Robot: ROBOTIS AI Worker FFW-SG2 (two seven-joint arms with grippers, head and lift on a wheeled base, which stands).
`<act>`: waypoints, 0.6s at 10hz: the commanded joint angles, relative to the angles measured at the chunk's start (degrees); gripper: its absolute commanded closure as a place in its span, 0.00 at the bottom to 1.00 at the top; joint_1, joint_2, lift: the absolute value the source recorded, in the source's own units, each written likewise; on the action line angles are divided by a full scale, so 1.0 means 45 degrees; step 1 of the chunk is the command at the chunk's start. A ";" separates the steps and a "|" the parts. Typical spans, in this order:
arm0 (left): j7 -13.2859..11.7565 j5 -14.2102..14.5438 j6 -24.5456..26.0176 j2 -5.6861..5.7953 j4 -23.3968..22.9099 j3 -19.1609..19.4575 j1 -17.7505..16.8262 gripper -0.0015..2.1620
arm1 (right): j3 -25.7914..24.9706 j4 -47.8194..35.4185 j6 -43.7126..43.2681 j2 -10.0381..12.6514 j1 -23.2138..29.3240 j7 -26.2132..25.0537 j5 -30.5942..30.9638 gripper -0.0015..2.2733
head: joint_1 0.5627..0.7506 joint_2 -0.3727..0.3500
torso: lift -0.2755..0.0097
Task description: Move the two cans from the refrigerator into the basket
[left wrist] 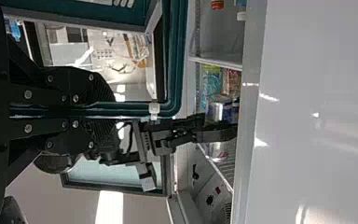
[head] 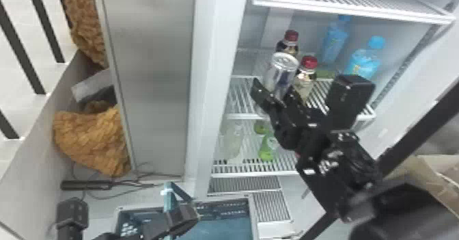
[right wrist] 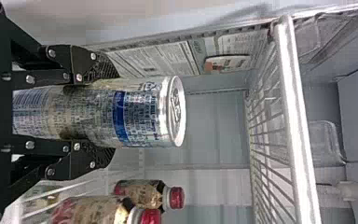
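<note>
can (head: 284, 70) snug in r claw (head: 274, 89), open can-wide; l claw (head: 175, 190) clamped on basket handle (head: 168, 203).

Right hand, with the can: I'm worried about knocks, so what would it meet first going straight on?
Most likely the refrigerator's back wall, though depth is unclear: if the right hand points upward enough, the wire shelf above could come first.
</note>
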 commanded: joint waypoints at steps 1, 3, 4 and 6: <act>0.0000 -0.0010 0.0000 -0.0004 0.0000 0.0012 0.0037 0.55 | -0.0327 -0.1221 0.0464 -0.0002 0.1062 0.0003 -0.0240 0.56 | 0.70 0.21 | 0.86; 0.0000 -0.0036 0.0000 -0.0023 0.0000 0.0038 0.0005 0.55 | -0.0479 -0.2846 0.1120 -0.0139 0.2406 0.0023 -0.0824 0.56 | 0.70 0.19 | 0.86; 0.0000 -0.0036 0.0000 -0.0023 0.0000 0.0038 -0.0026 0.55 | -0.0504 -0.3440 0.1433 -0.0217 0.3000 0.0101 -0.1231 0.56 | 0.70 0.19 | 0.86; 0.0000 -0.0036 -0.0156 -0.0043 0.0000 0.0063 0.0005 0.55 | -0.0580 -0.4127 0.1902 -0.0217 0.4281 0.0472 -0.1942 0.56 | 0.70 0.22 | 0.86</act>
